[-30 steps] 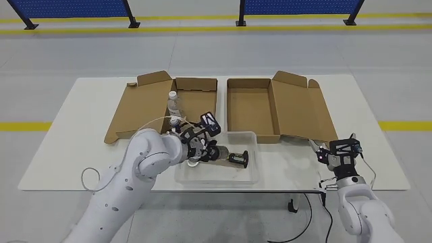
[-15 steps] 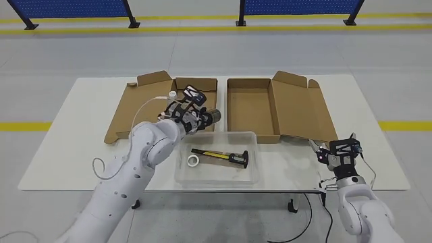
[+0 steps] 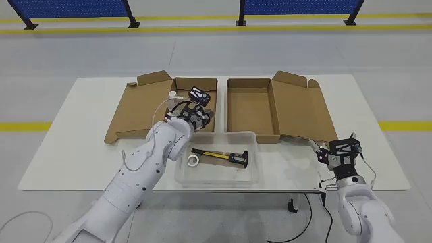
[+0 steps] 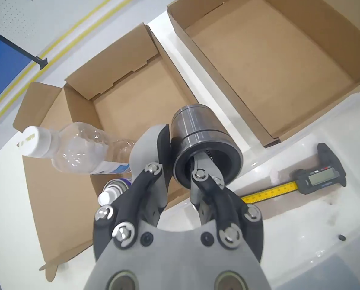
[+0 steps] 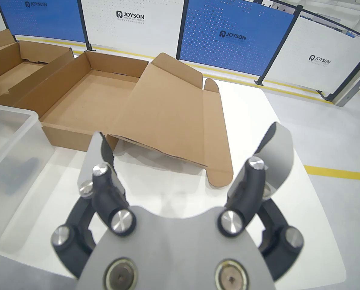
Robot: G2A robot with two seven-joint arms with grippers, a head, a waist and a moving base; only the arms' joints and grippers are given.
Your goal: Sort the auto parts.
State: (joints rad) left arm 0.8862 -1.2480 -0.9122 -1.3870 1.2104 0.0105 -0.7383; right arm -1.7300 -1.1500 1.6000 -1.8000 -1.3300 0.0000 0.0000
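My left gripper (image 4: 180, 152) is shut on a steel cylindrical bearing (image 4: 198, 131), one finger inside its bore and one on the outside. It hangs over the front right corner of the left cardboard box (image 3: 196, 94), as the top view shows at the left gripper (image 3: 201, 113). A digital caliper (image 3: 224, 156) and a small white ring (image 3: 194, 161) lie in the clear plastic bin (image 3: 251, 175). The right cardboard box (image 3: 250, 111) has a bare floor. My right gripper (image 5: 187, 143) stands open over the table's front right, also seen as the right gripper (image 3: 337, 150).
A clear plastic bottle (image 4: 77, 152) and a small spray can (image 4: 112, 188) lie in the left box (image 4: 122, 70). Both boxes have lids folded out flat on the white table (image 3: 81, 142). The caliper (image 4: 315, 179) sits across the bin's middle.
My left gripper has lifted the bearing out of the bin and carried it back over the left box. The right arm has stayed still.
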